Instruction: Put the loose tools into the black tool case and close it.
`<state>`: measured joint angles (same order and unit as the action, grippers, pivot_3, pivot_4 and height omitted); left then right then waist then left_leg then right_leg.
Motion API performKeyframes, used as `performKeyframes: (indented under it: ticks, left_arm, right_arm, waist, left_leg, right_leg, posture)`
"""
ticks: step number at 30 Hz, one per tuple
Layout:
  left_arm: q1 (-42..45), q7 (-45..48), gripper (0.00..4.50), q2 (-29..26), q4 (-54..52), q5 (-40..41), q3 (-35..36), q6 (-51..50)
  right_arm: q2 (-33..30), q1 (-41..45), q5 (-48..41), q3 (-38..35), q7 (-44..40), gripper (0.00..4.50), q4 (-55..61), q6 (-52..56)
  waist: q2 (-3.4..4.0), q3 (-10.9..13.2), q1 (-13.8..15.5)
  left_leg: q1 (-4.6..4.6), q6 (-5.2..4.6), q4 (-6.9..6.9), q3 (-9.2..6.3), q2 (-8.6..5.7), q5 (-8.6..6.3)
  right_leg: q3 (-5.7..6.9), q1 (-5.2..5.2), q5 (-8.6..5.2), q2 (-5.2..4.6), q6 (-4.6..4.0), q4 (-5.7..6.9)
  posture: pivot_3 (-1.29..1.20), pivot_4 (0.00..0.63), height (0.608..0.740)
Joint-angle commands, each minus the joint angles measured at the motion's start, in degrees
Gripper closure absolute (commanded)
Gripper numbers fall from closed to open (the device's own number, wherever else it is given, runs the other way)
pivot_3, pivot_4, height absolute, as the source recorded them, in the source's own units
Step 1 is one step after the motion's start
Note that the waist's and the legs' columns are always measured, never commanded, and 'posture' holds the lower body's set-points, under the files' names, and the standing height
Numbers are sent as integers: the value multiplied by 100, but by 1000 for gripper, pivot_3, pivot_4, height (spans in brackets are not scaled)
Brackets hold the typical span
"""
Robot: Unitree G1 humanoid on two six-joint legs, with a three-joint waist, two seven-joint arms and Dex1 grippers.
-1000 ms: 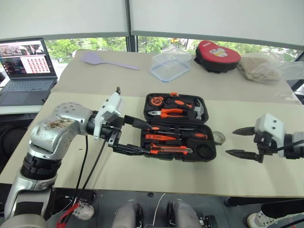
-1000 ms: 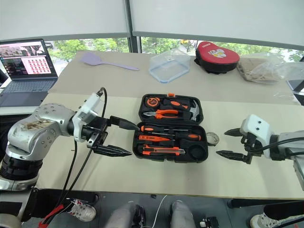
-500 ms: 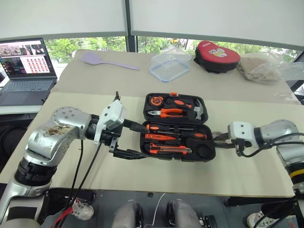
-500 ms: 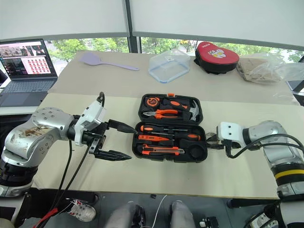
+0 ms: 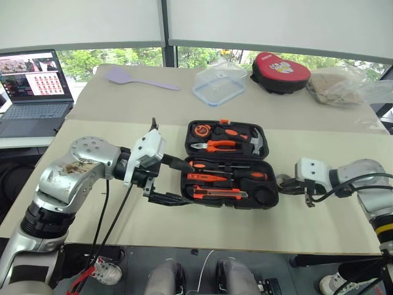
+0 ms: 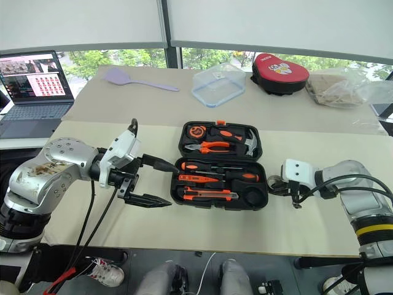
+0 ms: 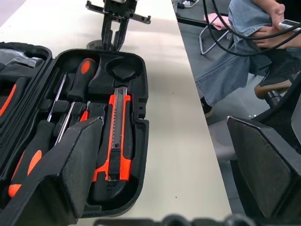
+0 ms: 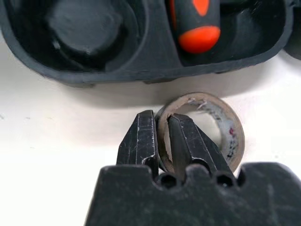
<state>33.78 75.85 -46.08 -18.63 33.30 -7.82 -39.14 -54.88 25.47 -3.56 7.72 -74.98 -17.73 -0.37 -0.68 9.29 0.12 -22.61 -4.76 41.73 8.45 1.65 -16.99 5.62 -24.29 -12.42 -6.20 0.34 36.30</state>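
Right gripper [image 8: 161, 141] pinches wall of tape roll [image 8: 221, 125], on the table at frame right, just beside black tool case [image 5: 228, 192]. Grip looks thin; lift straight, seat in round recess [image 8: 82, 23]. Left gripper [image 6: 150, 181] spread wide, empty.

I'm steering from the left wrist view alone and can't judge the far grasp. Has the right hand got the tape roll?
Observer: Yes. The right hand pinches the tape roll's wall, with one finger inside the ring.
Operator: Is it lifted yet?
Observer: It doesn't look so. The roll seems to lie flat on the table, just beside the black tool case.
Operator: What's in the lid half?
Observer: Pliers, a hammer and a tape measure, all seated.
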Motion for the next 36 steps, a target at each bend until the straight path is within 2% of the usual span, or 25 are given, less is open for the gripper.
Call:
performKeyframes:
  ticks: [1, 5, 6, 9, 14, 18, 23, 27, 31, 36]
  left_arm:
    - [154, 34, 0, 22, 24, -33, -12, 154]
    - [210, 28, 0, 62, 70, -73, -58, 191]
    - [219, 35, 0, 58, 76, -77, -59, 196]
    - [233, 65, 0, 32, 117, -93, -46, 223]
    - [224, 86, 0, 35, 187, -147, -40, 287]
    - [180, 76, 0, 48, 188, -174, -55, 317]
    - [13, 118, 0, -8, 95, -207, -78, 395]
    - [-4, 76, 0, 24, 46, -196, -91, 389]
    - [1, 70, 0, 55, 61, -205, -110, 406]
    - [29, 96, 0, 66, 104, -228, -121, 434]
  right_arm:
    - [-212, -52, -67, -295, 61, 2884, 229, 114]
    - [-180, -91, -12, -255, 105, 2884, 94, 119]
    - [-178, -95, -10, -261, 115, 3444, 71, 108]
    - [-185, -109, -15, -280, 133, 4368, 54, 135]
    - [-178, -97, 6, -288, 201, 4439, -37, 71]
    - [-328, -181, -355, -507, -86, 4439, 218, 318]
    - [-507, -322, -1622, -1155, -416, 4439, 1448, 1922]
    - [-635, -632, -2555, -1338, -489, 4439, 2755, 3138]
    - [-501, -838, -2190, -920, 19, 4439, 3397, 3191]
    - [-414, -1108, -1569, -448, 421, 4439, 3302, 2901]
  waist:
    - [3, 2, -2]
    - [3, 2, 12]
    - [3, 2, 11]
    - [4, 2, 0]
    - [4, 2, -8]
    - [5, 3, 1]
    - [21, 13, 6]
    - [21, 13, 7]
    - [20, 13, 40]
    - [20, 13, 76]
  left_leg:
    - [0, 0, 0, 0, 0, 0]
    - [-2, 0, 0, 0, -1, 0]
    - [-2, 0, 0, 0, -1, 0]
    - [-3, 0, 0, 1, -1, 0]
    - [-3, 0, 0, 0, 0, 0]
    - [-3, 0, 0, 0, -1, 0]
    - [-5, 0, -1, 0, 0, 0]
    - [-4, 1, -1, -7, 7, -1]
    - [-10, 1, -1, -10, 5, -2]
    - [-24, 1, 1, -11, 1, -2]
  right_leg:
    - [0, -1, 0, 0, 0, 0]
    - [2, 0, -1, 0, 0, -2]
    - [2, -1, -1, 0, 0, -1]
    - [1, -2, 0, 1, 0, 0]
    - [1, -3, -1, 1, 0, 1]
    - [1, -2, -1, 0, 0, 0]
    - [-1, -5, 0, -1, 0, 0]
    - [-2, -4, 1, -2, -3, 0]
    - [-2, -5, 2, -6, -4, -4]
    - [3, -14, 1, -7, -3, -6]
  posture:
    - [0, 150, 731]
    - [0, 150, 731]
    - [0, 150, 731]
    - [0, 150, 731]
    - [0, 150, 731]
    - [0, 150, 731]
    - [0, 150, 731]
    - [0, 150, 731]
    - [0, 150, 731]
    - [0, 150, 731]
